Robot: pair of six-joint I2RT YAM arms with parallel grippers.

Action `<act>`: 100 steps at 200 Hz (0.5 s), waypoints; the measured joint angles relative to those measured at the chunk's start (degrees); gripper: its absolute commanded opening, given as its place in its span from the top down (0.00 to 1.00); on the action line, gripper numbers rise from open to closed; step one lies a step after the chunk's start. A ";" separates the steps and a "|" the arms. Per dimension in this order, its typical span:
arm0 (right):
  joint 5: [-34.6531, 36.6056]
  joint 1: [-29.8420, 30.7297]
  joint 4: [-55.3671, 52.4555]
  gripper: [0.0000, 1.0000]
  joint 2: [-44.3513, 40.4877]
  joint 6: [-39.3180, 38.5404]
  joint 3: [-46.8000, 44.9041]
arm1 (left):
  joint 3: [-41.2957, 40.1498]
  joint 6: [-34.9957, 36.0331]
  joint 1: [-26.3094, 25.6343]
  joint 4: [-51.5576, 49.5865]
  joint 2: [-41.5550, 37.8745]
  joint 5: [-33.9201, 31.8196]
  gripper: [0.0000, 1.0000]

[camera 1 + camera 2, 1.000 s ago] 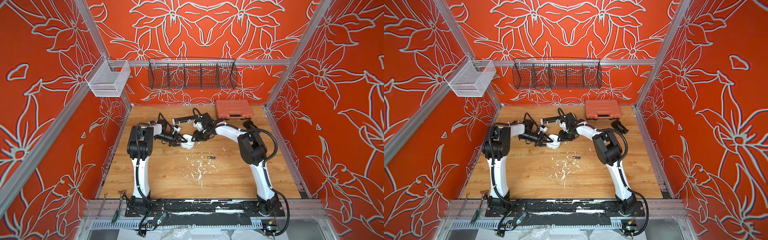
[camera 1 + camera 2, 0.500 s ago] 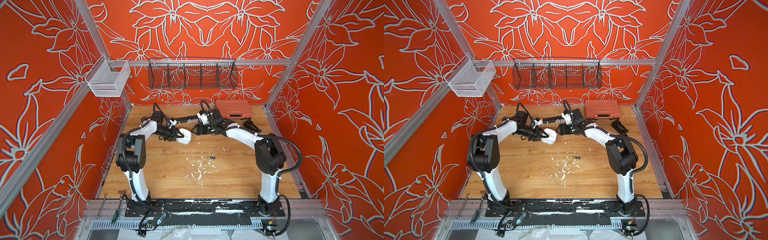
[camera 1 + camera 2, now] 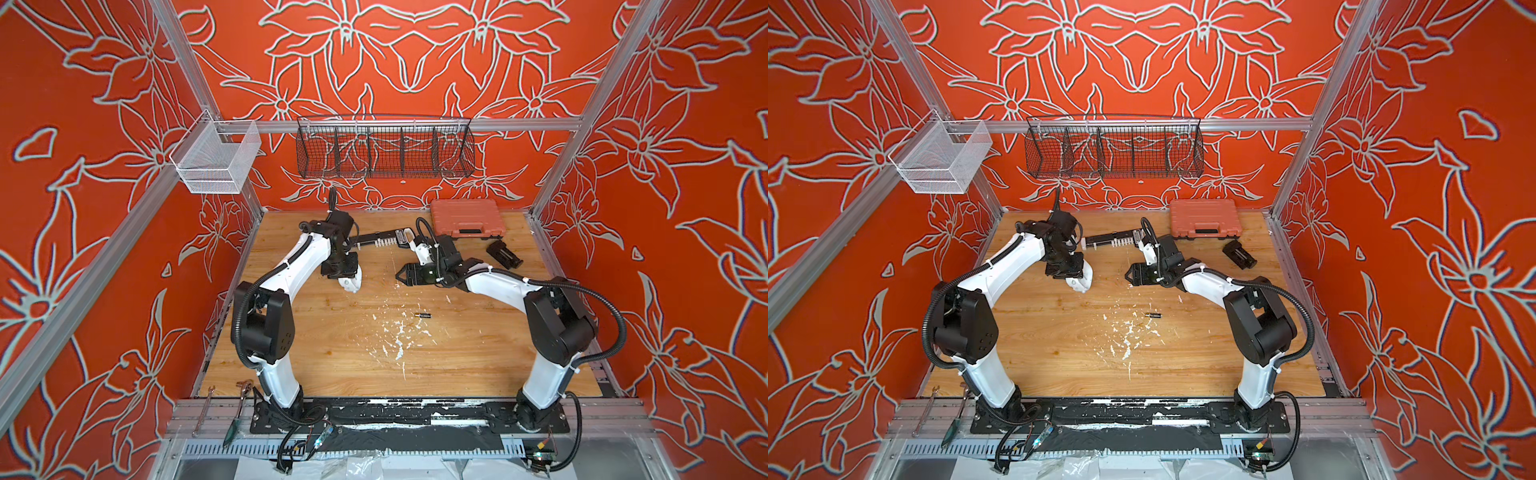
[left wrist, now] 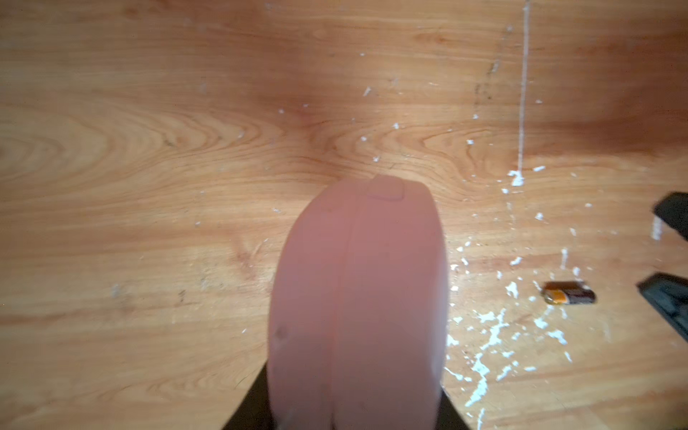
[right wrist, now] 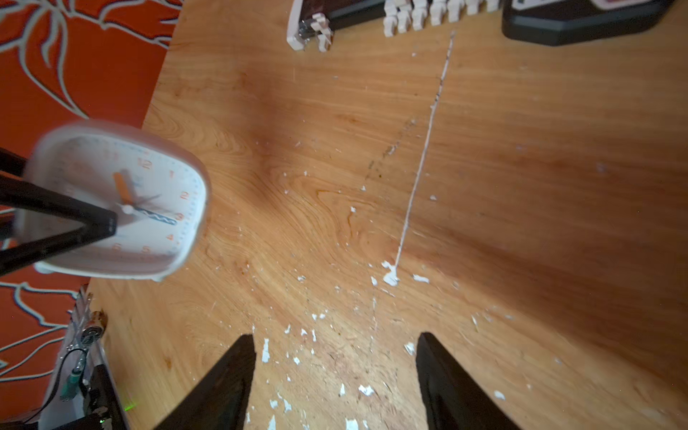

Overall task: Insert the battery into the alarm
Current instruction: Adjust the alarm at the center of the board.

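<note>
On the wooden table [image 3: 332, 345] inside an orange flower-patterned booth, the left pincer [image 3: 347, 274] was clamped on the alarm [image 3: 352, 286], holding the white clock clear of the surface. The left wrist view showed the alarm [image 4: 357, 298] edge-on, with a dark finger pressed to each flat side. The right wrist view caught its face [image 5: 119, 201], with orange numerals and an orange hand, and one black finger [image 5: 74, 210] of the left pincer lying across the dial.

The right pincer [image 3: 401, 276] hung a short way from the alarm with its tips pointing toward it. Its jaws stood wide apart and held nothing. In its own wrist view the two dark fingers [image 5: 223, 387] framed only bare wood and white flecks.

The battery [image 3: 423, 315] lay on its side on the table among the flecks, nearer the front than both pincers and touched by neither. Both top views showed it, and the left wrist view showed its [image 4: 567, 296] gold end and dark body.

At the back of the table sat an orange case [image 3: 465, 216], a black-and-white tool [image 3: 378, 240] and a black block [image 3: 503, 254].
</note>
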 measured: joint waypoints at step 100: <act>6.16 0.00 -3.61 0.29 -9.35 -1.90 -4.96 | 19.04 -14.91 -14.58 -21.46 24.20 -30.77 0.71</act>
